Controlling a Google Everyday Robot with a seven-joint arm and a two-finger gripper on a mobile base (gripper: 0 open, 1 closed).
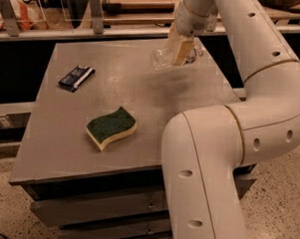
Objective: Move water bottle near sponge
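The water bottle is clear plastic and lies crosswise between my gripper's fingers at the far right of the grey table. My gripper comes down from above and is shut on the bottle, with one tan finger in front of it. A soft shadow lies on the table below the bottle, so it seems held slightly above the surface. The sponge, dark green on top over pale yellow foam, lies near the table's front middle, well apart from the bottle.
A flat dark blue packet lies at the table's left. My large white arm fills the right foreground and covers the table's right front corner. A rail with shelving runs behind the table.
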